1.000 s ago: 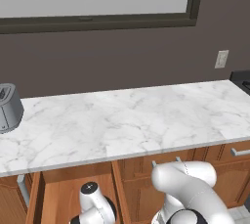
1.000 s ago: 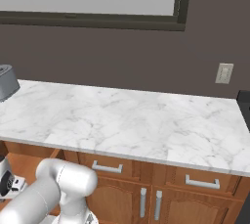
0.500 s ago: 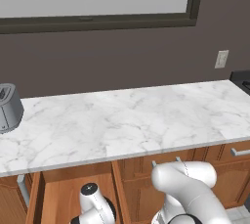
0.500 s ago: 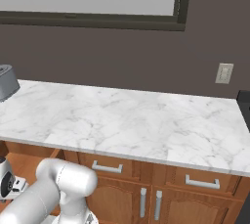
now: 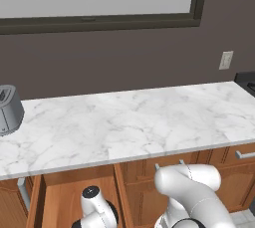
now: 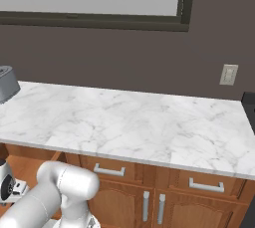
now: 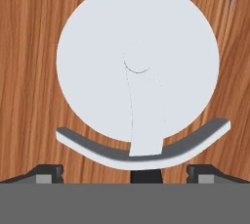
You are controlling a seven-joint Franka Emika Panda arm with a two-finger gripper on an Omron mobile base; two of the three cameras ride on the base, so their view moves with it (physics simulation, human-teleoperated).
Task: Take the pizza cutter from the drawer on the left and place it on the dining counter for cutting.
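A home kitchen: marble worktop [image 5: 129, 127] over brown cabinets [image 6: 164, 197], a toaster [image 5: 9, 110], a wall socket [image 6: 228, 74].

The cutter [image 7: 137, 71] is lying flat on the drawer [image 7: 29, 71] floor, its round wheel facing up, while the open gripper [image 7: 125, 173] is straddling its black handle.

Little visible change over the past second from either base camera. Same framing on both sides, so no drive of the base. A slight shift of the white arm [image 5: 187, 182], bent low in front of the open drawer [image 5: 60, 199], and no move of the toaster [image 5: 9, 110] on the marble worktop [image 5: 134, 122]. No earlier frame from the hand camera to hold against the present close look at the pizza cutter [image 7: 136, 66], so no telling of change there.
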